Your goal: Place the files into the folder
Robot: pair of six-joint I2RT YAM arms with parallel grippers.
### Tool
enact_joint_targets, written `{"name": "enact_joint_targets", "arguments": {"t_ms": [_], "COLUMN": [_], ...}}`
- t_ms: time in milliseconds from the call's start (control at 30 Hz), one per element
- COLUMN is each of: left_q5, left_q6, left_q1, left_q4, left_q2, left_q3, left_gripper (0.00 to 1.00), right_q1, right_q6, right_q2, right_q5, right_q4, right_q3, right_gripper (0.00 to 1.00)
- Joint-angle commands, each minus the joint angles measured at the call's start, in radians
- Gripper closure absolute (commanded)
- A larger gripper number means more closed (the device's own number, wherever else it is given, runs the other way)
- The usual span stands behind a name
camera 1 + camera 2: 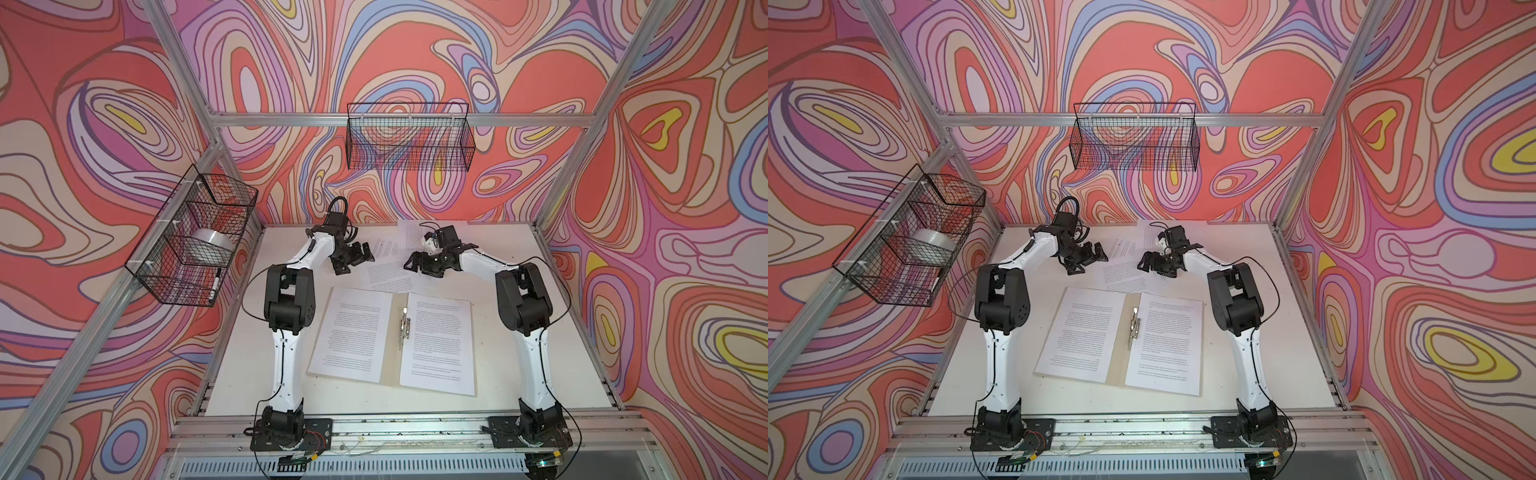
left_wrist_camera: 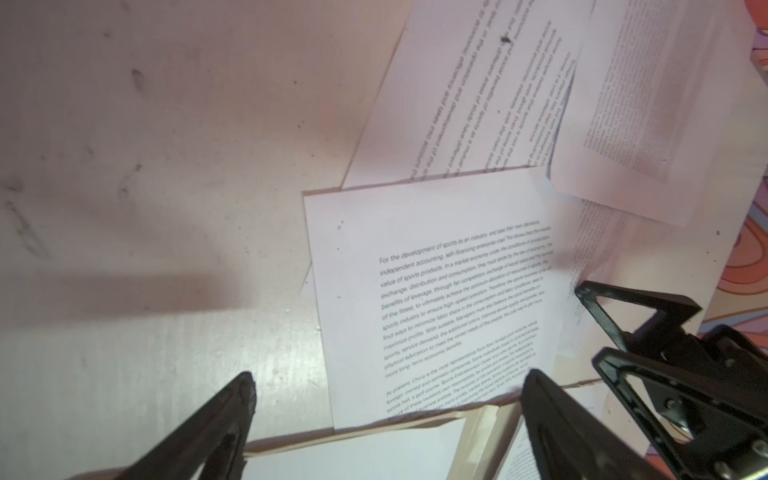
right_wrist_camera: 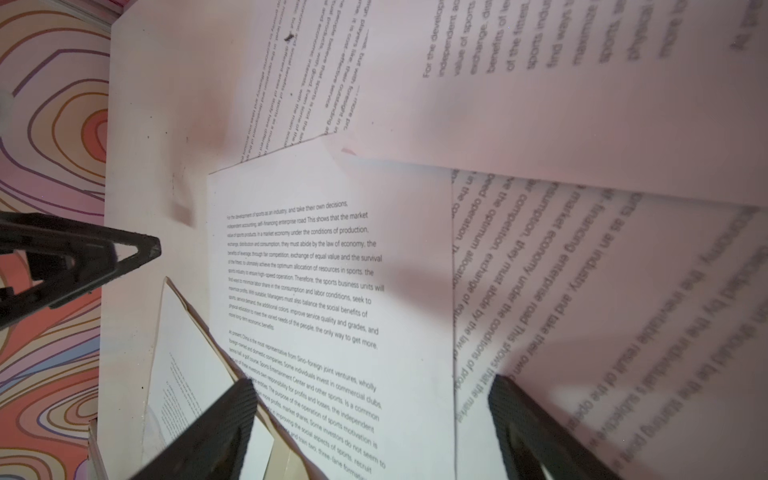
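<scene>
You have one folder [image 1: 392, 361], lying open, with two files inside it: one on its left leaf [image 1: 351, 332] and one on its right leaf [image 1: 438, 345]. Just beyond the folder you can count four more loose files [image 1: 390, 276], overlapping one another. Two arms flank the folder, a left arm [image 1: 286, 361] and a right arm [image 1: 534, 365]. Two wire baskets hang above it, a back basket [image 1: 409, 137] and a left basket [image 1: 195, 237] holding one tape roll [image 1: 210, 245] and one marker [image 1: 215, 286].
</scene>
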Motion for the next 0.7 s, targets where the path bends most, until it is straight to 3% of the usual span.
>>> {"name": "enact_joint_targets", "arguments": {"t_ms": [0, 667], "left_q5": [0.086, 0.092], "left_q6": [-0.014, -0.026], "left_q1": [-0.018, -0.046], "left_q4": [0.056, 0.046], "left_q2": [-0.004, 0.173], "left_q3": [-0.02, -0.012], "left_gripper": [0.0, 0.0], "right_q1": [0.002, 0.002], "right_q6": [-0.007, -0.01], "right_q2": [0.052, 0.149], "right_q5": [-0.014, -0.124], "right_q4": [-0.03, -0.079], "right_q3": [0.007, 0.099], "right_gripper": [0.07, 0.13]}}
